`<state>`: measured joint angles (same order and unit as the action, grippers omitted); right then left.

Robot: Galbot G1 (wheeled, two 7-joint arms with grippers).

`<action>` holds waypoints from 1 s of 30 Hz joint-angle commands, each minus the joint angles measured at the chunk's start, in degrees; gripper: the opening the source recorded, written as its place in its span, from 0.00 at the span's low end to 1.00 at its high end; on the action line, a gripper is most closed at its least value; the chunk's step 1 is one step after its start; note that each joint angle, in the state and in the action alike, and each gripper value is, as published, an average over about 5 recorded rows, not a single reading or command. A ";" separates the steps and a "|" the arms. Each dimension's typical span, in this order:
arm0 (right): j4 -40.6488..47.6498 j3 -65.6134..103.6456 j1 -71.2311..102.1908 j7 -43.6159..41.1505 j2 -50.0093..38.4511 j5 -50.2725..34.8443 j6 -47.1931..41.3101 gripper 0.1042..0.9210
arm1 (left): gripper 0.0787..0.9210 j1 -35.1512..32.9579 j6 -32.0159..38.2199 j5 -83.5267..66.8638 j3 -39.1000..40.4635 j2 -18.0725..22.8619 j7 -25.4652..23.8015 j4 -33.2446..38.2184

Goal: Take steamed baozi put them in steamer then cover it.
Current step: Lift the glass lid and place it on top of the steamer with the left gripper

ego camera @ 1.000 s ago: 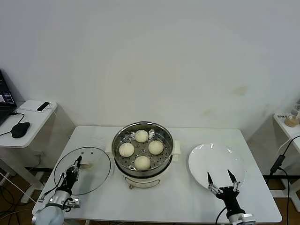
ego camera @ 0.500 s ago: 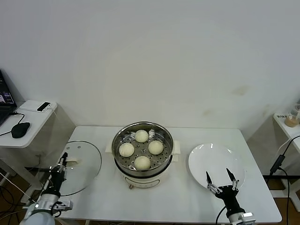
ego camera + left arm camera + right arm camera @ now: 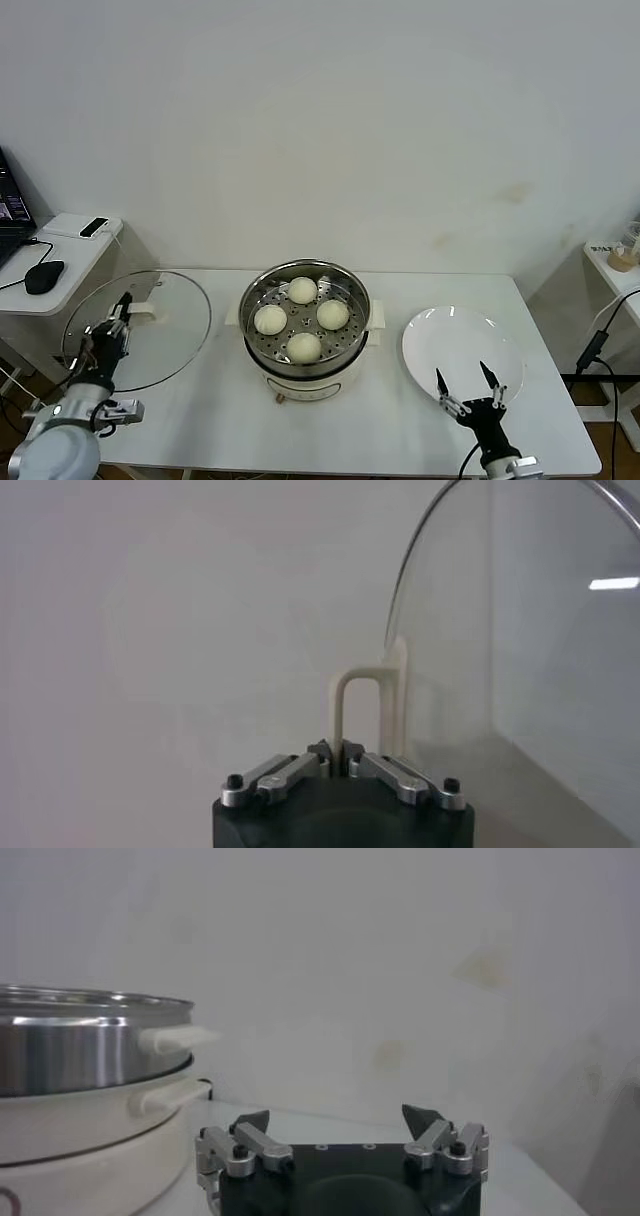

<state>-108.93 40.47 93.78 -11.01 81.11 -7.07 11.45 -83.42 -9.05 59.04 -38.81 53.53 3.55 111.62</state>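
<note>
While your left gripper (image 3: 118,318) holds the glass lid (image 3: 137,330) up off the table (image 3: 400,420), take care. Its fingers are squeezed tight on the lid's cream handle (image 3: 362,705), and the lid hangs tilted, out past the left end of the table and well apart from the steamer (image 3: 304,330).

All four buns (image 3: 303,318) already sit on the holey tray inside the pot. So I think the only job left is to cover it.

Here is what could go wrong. The grip is only on a thin handle, and the lid is wide and heavy-looking. If you swing fast, it could twist or slip out and break. If you bring it in too low, its rim could bang the pot's edge or side handle. If it lands off-centre, it may sit crooked or squash a bun.

Your right gripper (image 3: 465,385) waits with its fingers spread wide, holding nothing, at the near edge of the white plate (image 3: 462,340). Leave it there.
</note>
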 commanded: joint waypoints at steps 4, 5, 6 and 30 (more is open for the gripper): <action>1.37 -0.01 0.14 1.52 1.73 10.96 0.58 0.88 | 0.07 13.61 -12.65 -0.66 18.99 -4.87 -10.15 7.73; 1.59 -0.20 0.03 1.63 1.77 11.43 0.56 0.88 | 0.07 14.82 -13.53 -0.05 20.76 -4.12 -10.98 7.63; 1.78 -0.40 -0.12 1.79 1.88 11.89 0.47 0.88 | 0.07 16.15 -14.47 0.64 22.55 -3.27 -11.71 7.50; 5.05 -3.35 -2.10 2.83 4.68 18.41 -0.24 0.88 | 0.07 33.39 -22.83 14.69 41.15 19.46 -19.56 -2.81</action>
<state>-104.52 37.57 91.91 -8.37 85.30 9.00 11.20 -55.21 -29.28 69.71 -4.66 64.20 -13.83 111.74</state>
